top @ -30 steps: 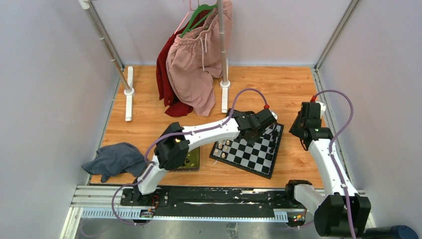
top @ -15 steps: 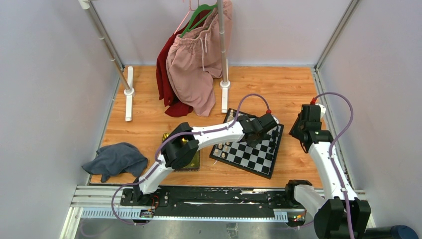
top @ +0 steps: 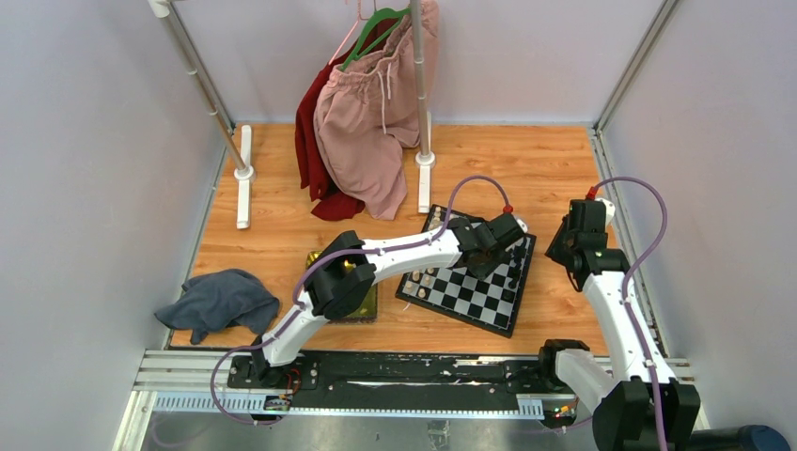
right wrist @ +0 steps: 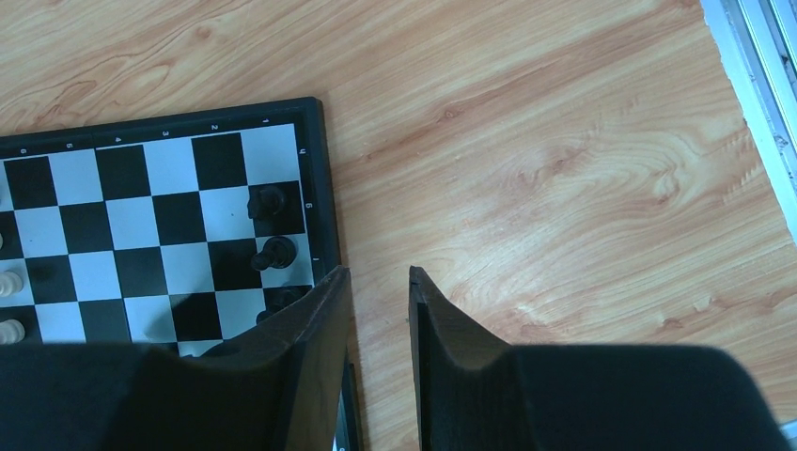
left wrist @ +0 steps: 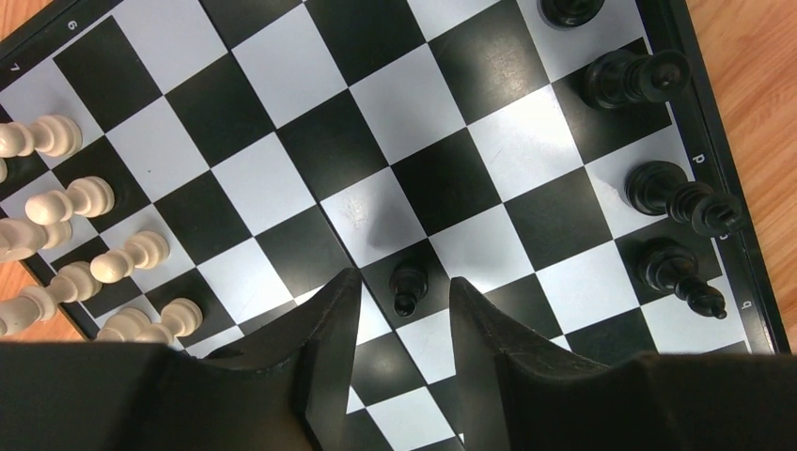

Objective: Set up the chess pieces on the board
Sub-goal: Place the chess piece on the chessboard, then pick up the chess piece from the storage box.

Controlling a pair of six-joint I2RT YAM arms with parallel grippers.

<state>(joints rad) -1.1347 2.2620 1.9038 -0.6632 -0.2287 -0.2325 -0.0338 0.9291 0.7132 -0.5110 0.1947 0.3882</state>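
Pale grey walls (top: 85, 141) enclose an orange wood-grain desk (top: 526, 160). A white garment rack (top: 244, 178) at its far edge carries pink shorts (top: 362, 122) and a red garment (top: 305, 141); a grey cloth (top: 218, 301) lies at the near-left corner.

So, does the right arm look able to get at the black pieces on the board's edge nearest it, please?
Probably yes. The right gripper hangs open and empty just beside the board, and nothing stands between it and the black pieces there; the left gripper sits further in.

The top edge crops one black piece (left wrist: 570, 9); the left arm (top: 404, 249) hides most of the tray (top: 368, 303).
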